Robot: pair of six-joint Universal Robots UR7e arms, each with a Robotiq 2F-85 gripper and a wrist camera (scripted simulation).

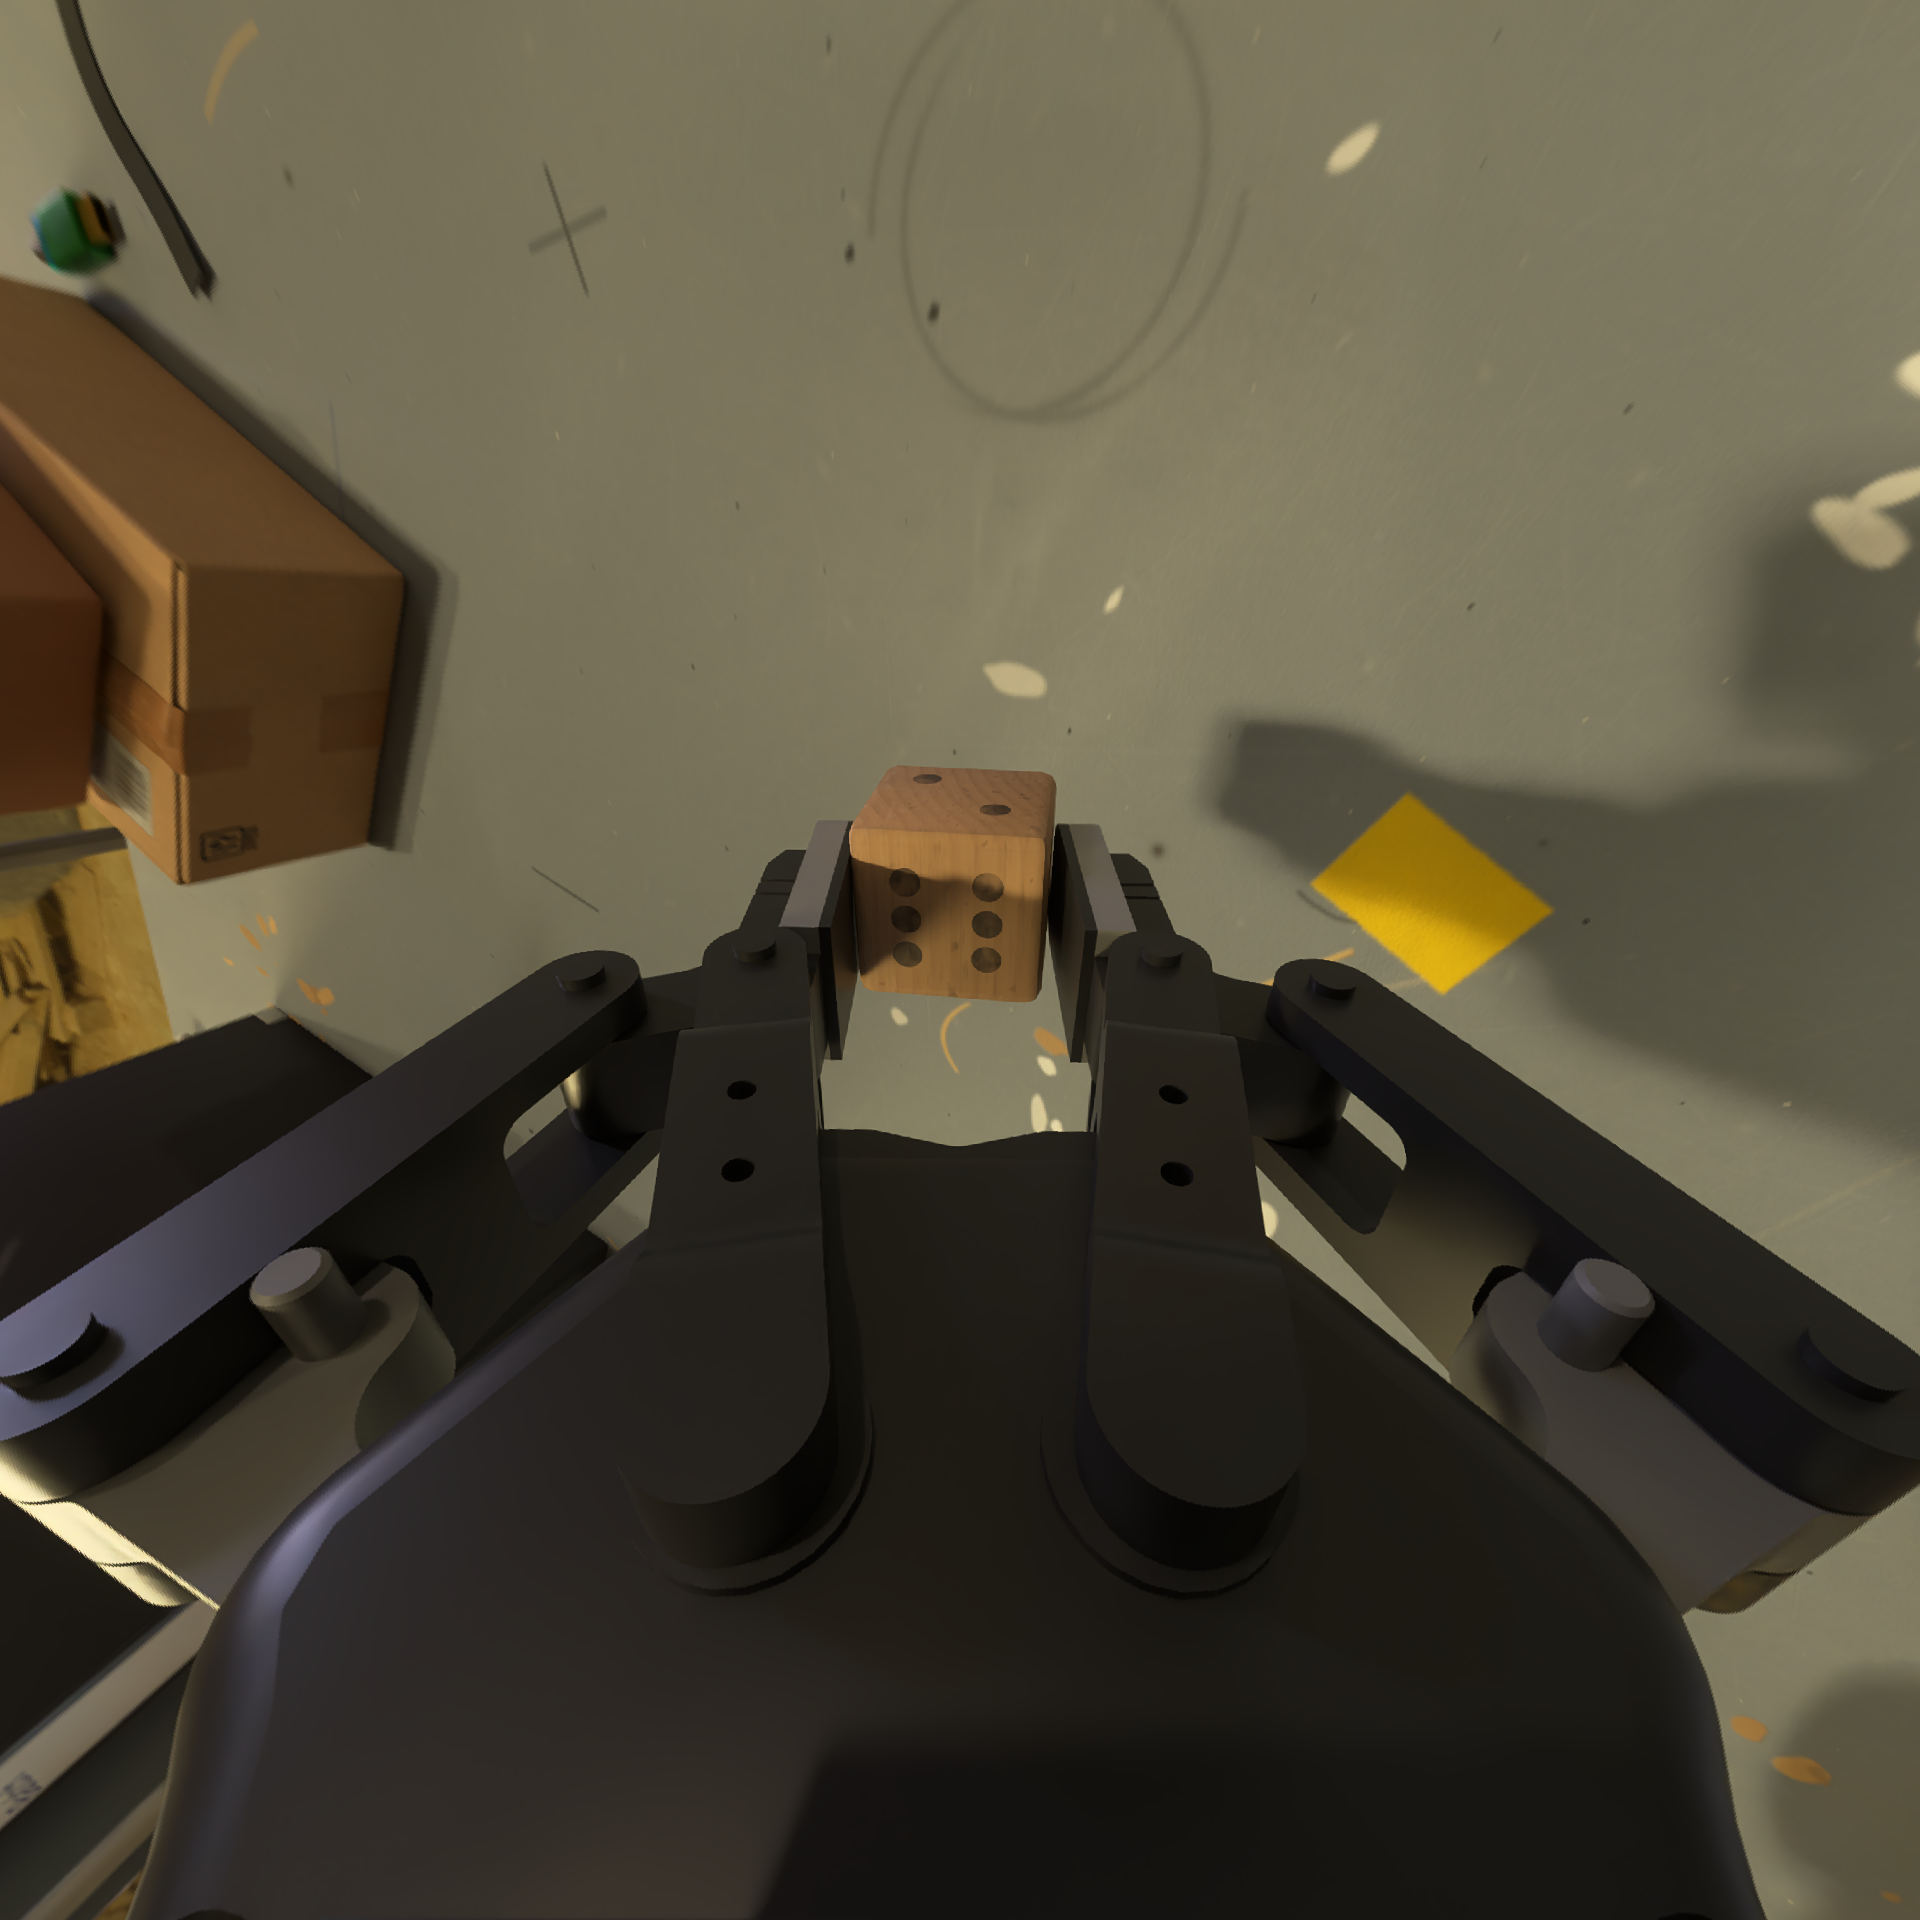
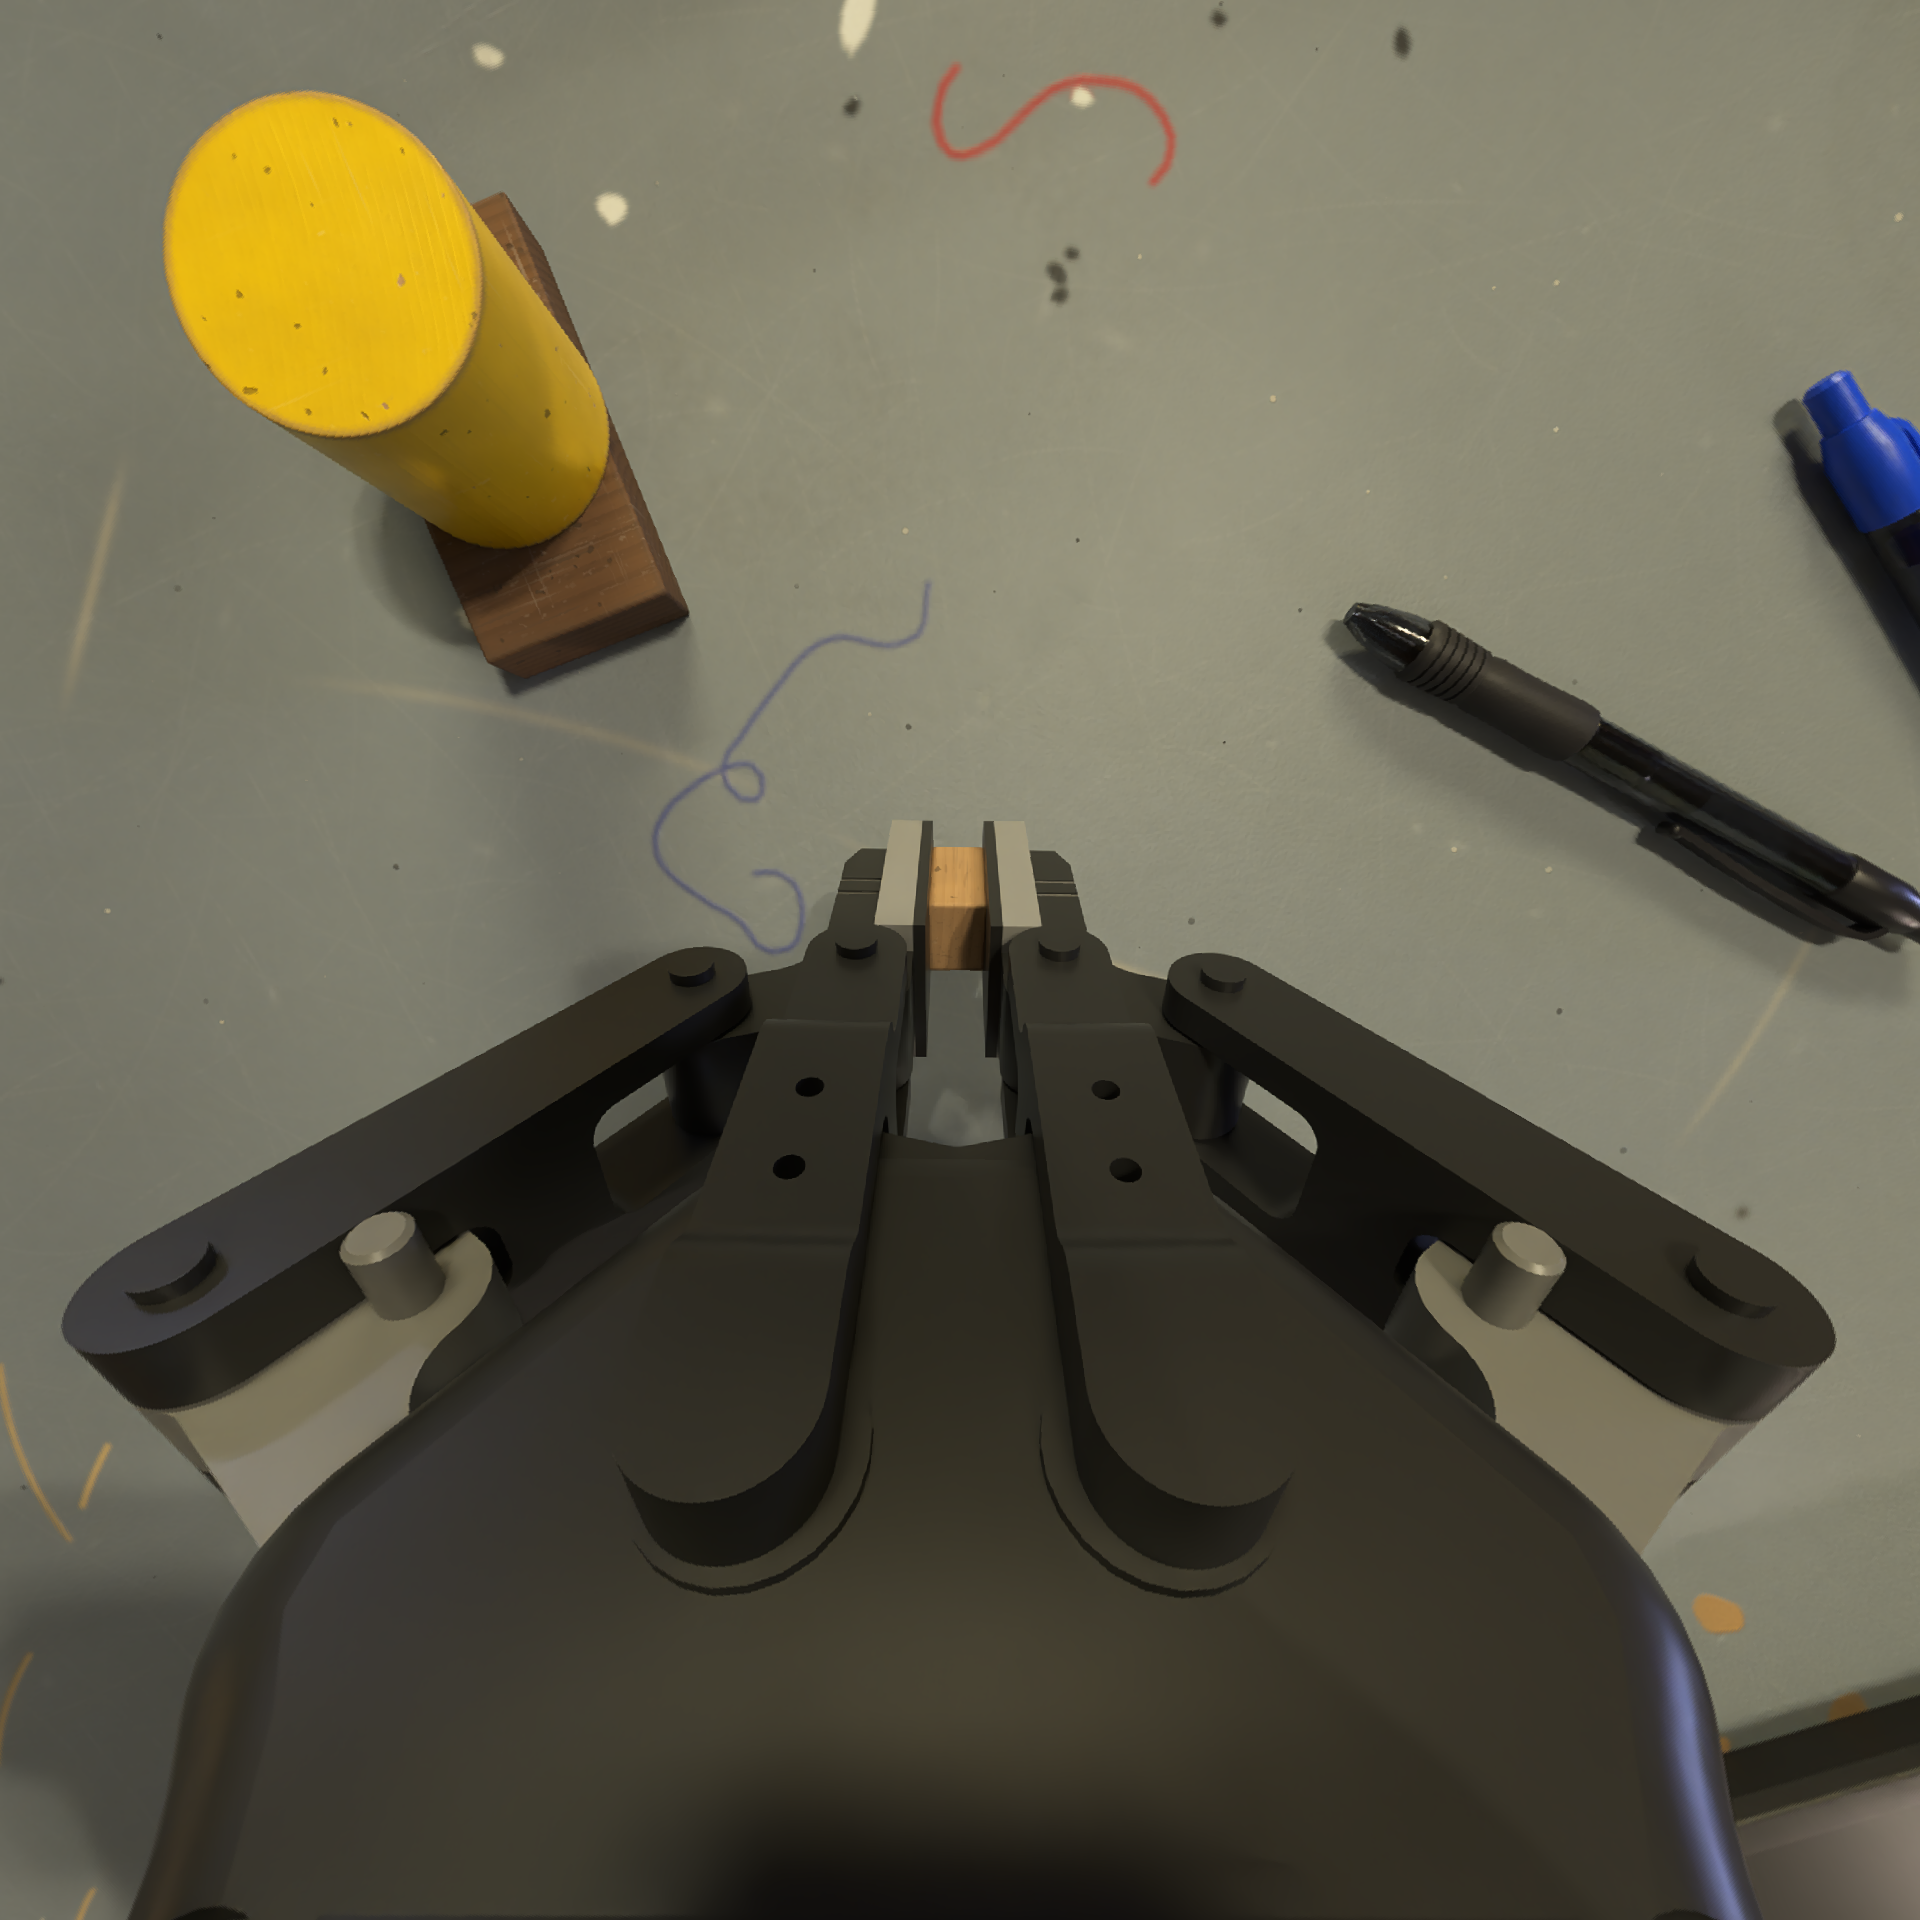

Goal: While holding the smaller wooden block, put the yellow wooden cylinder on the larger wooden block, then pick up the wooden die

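In the left wrist view my left gripper [image 1: 951, 883] is shut on the wooden die [image 1: 951, 883], a light wood cube with dark pips, held above the grey table. In the right wrist view my right gripper [image 2: 957, 873] is shut on the smaller wooden block [image 2: 956, 906], a small light wood piece between the pale pads, held above the table. The yellow wooden cylinder [image 2: 384, 312] stands upright on the larger wooden block [image 2: 571, 592], a dark brown slab lying flat at the upper left.
A brown cardboard box [image 1: 208, 623] stands at the left and a yellow square sheet [image 1: 1432, 894] lies to the right of the die. A black pen [image 2: 1621, 769] and a blue marker [image 2: 1870, 468] lie on the right. The table edge [image 2: 1818, 1766] runs at the lower right.
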